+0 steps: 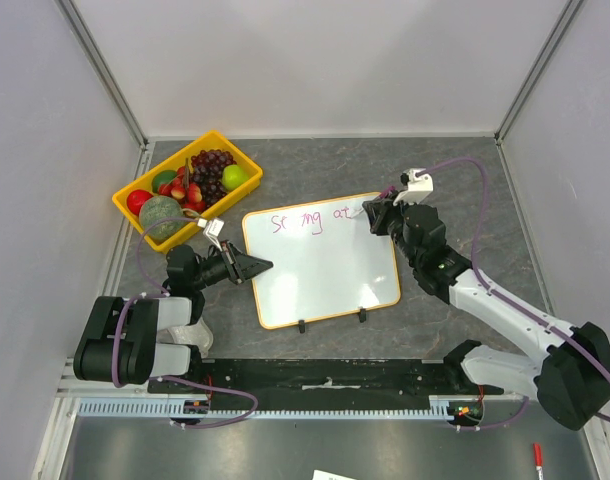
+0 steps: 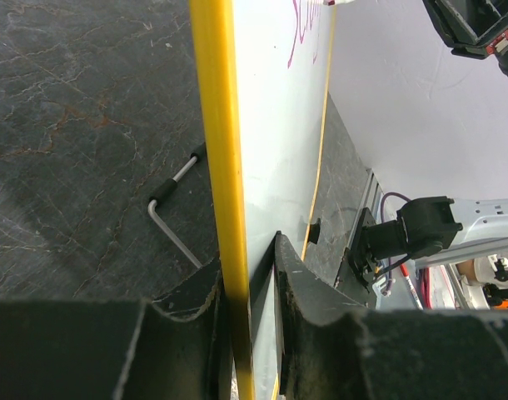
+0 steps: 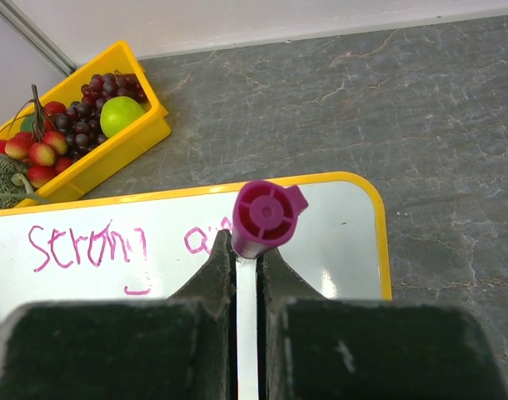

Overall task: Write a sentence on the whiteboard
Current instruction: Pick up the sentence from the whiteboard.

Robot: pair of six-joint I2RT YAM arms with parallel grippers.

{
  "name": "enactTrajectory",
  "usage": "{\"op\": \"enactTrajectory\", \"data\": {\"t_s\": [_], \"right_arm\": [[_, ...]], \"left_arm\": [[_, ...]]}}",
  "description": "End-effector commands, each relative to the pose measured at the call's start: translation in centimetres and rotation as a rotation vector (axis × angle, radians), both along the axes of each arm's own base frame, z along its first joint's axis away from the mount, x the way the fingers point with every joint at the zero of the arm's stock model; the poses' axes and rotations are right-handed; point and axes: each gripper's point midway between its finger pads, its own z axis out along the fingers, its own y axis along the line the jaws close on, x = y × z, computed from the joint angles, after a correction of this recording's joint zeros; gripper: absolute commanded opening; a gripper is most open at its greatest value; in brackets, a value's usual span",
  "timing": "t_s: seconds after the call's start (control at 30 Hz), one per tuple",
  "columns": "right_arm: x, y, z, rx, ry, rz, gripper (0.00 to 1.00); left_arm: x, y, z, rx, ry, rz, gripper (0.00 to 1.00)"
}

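Your left fingers (image 2: 304,292) are pinched narrow on the yellow-framed left edge of the whiteboard (image 1: 325,275), which sits mid-table (image 1: 465,190). Your right fingers (image 3: 212,275) are closed tight on a magenta marker (image 3: 266,218), held over the board's upper right. There the sentence (image 3: 87,246) reads "Strong a" so far. A yellow fruit tray (image 1: 247,160) stands apart, beyond the board's far-left corner.

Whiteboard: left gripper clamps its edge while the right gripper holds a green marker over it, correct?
No: the marker is magenta, not green, as the right wrist view shows. The left gripper does clamp the whiteboard edge, and the right gripper holds that marker.
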Motion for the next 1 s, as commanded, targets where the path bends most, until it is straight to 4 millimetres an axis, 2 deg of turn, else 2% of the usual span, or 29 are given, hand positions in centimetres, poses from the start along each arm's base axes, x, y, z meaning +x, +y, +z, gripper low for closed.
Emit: {"op": "enactTrajectory", "data": {"t_s": [0.0, 0.23, 0.37, 0.97], "right_arm": [[0.1, -0.9, 1.8, -0.002, -0.032, -0.036, 0.00], [-1.3, -1.3, 4.9, 0.055, -0.095, -0.013, 0.00], [-2.2, -1.8, 5.8, 0.071, -0.118, -0.006, 0.00], [-2.7, -2.0, 4.3, 0.024, -0.101, 0.007, 0.00]], "left_arm": [[0.7, 0.2, -0.3, 0.049, -0.066, 0.010, 0.02], [0.8, 0.2, -0.3, 0.050, -0.067, 0.011, 0.02], [0.8, 0.3, -0.3, 0.050, -0.066, 0.013, 0.02], [0.7, 0.2, -0.3, 0.049, -0.066, 0.011, 0.02]]}}
